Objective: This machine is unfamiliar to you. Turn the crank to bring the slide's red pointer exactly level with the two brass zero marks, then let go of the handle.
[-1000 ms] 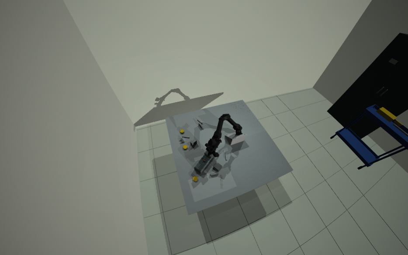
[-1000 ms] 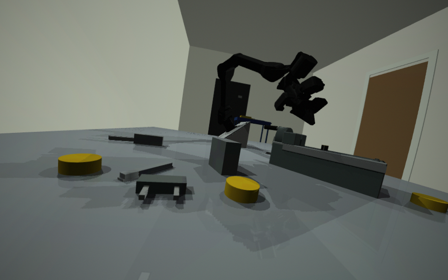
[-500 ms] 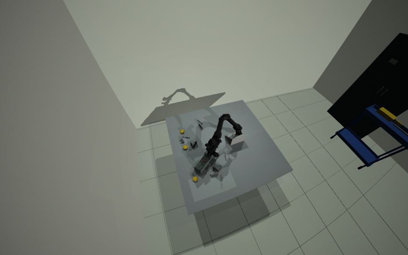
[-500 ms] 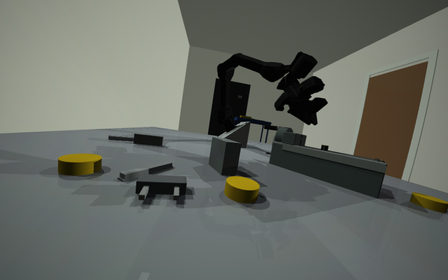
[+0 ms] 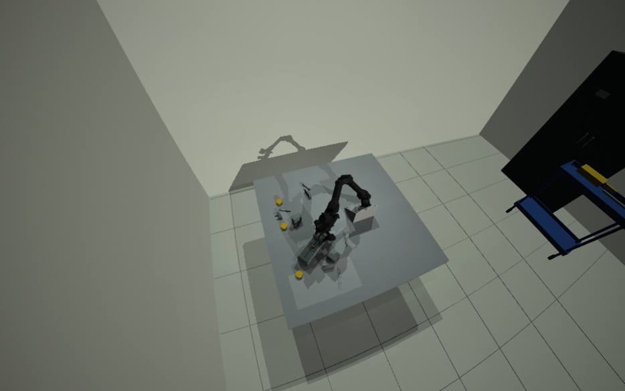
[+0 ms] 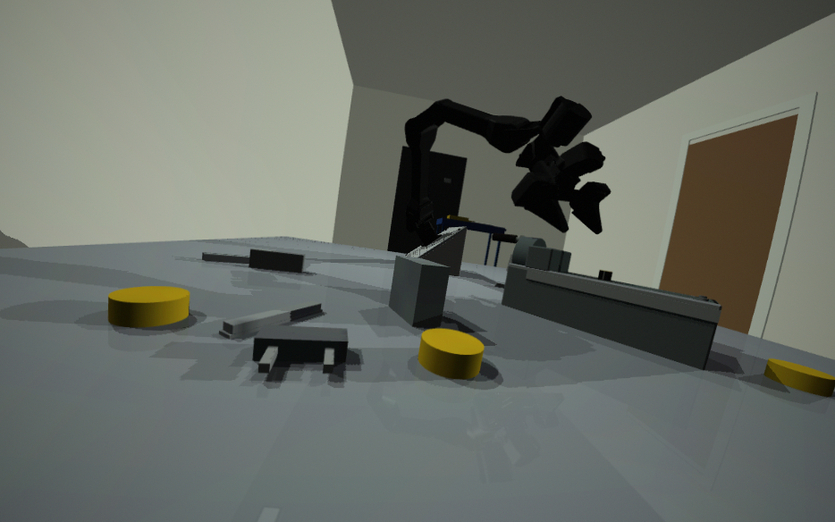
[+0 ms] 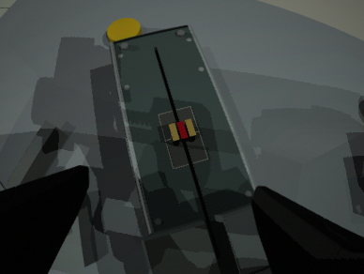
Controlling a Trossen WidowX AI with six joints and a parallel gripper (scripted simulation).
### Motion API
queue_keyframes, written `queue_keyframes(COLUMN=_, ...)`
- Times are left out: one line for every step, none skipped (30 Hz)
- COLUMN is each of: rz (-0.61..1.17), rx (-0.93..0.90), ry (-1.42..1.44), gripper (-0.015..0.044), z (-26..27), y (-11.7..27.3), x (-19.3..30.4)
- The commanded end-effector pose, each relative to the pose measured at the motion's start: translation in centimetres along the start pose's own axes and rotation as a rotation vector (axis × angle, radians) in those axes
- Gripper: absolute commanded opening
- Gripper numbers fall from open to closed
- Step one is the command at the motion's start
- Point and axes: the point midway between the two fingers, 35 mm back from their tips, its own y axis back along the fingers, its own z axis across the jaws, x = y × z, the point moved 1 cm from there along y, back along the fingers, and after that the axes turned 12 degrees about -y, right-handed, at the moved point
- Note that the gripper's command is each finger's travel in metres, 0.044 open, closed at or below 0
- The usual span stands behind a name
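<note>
The machine is a long dark grey-green box (image 5: 309, 254) (image 6: 615, 324) (image 7: 141, 100) with a slot along its top. In the wrist view the slide's red pointer (image 7: 182, 130) sits between the two brass marks, left (image 7: 174, 132) and right (image 7: 190, 128), and looks level with them. The crank's round disc (image 6: 529, 250) is at the machine's far end in the exterior view, with its black handle (image 6: 504, 237) sticking out to the left. My gripper (image 6: 581, 231) (image 7: 173, 187) is open and empty above the machine, apart from the handle. The crank is not visible in the wrist view.
Yellow discs (image 6: 148, 306) (image 6: 451, 353) (image 6: 799, 376) lie around the machine. A grey block (image 6: 418, 294) (image 5: 296, 221) stands beside it. A two-pronged dark block (image 6: 300, 346), a bar (image 6: 271, 318) and another dark block (image 6: 276, 261) lie farther left. A pale sloped panel (image 5: 365, 213) stands by the arm's base.
</note>
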Motion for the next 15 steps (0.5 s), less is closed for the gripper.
queue_keyframes(rz=0.0, rx=0.0, ry=0.0, gripper=0.0309, z=0.0, y=0.0, x=0.0)
queue_keyframes(rz=0.0, rx=0.0, ry=0.0, gripper=0.0282, z=0.0, y=0.0, x=0.0)
queue_keyframes(rz=0.0, rx=0.0, ry=0.0, gripper=0.0256, z=0.0, y=0.0, x=0.0)
queue_keyframes(rz=0.0, rx=0.0, ry=0.0, gripper=0.023, z=0.0, y=0.0, x=0.0)
queue_keyframes(rz=0.0, rx=0.0, ry=0.0, gripper=0.0204, z=0.0, y=0.0, x=0.0)
queue_keyframes(rz=0.0, rx=0.0, ry=0.0, gripper=0.0177, z=0.0, y=0.0, x=0.0)
queue_keyframes(rz=0.0, rx=0.0, ry=0.0, gripper=0.0151, z=0.0, y=0.0, x=0.0)
queue_keyframes(rz=0.0, rx=0.0, ry=0.0, gripper=0.0125, z=0.0, y=0.0, x=0.0)
queue_keyframes(rz=0.0, rx=0.0, ry=0.0, gripper=0.0099, z=0.0, y=0.0, x=0.0)
queue_keyframes(rz=0.0, rx=0.0, ry=0.0, gripper=0.0073, z=0.0, y=0.0, x=0.0)
queue_keyframes(rz=0.0, rx=0.0, ry=0.0, gripper=0.0046, z=0.0, y=0.0, x=0.0)
queue_keyframes(rz=0.0, rx=0.0, ry=0.0, gripper=0.002, z=0.0, y=0.0, x=0.0)
queue_keyframes(rz=0.0, rx=0.0, ry=0.0, gripper=0.0, z=0.0, y=0.0, x=0.0)
queue_keyframes(rz=0.0, rx=0.0, ry=0.0, gripper=0.0, z=0.0, y=0.0, x=0.0)
queue_keyframes(rz=0.0, rx=0.0, ry=0.0, gripper=0.0, z=0.0, y=0.0, x=0.0)
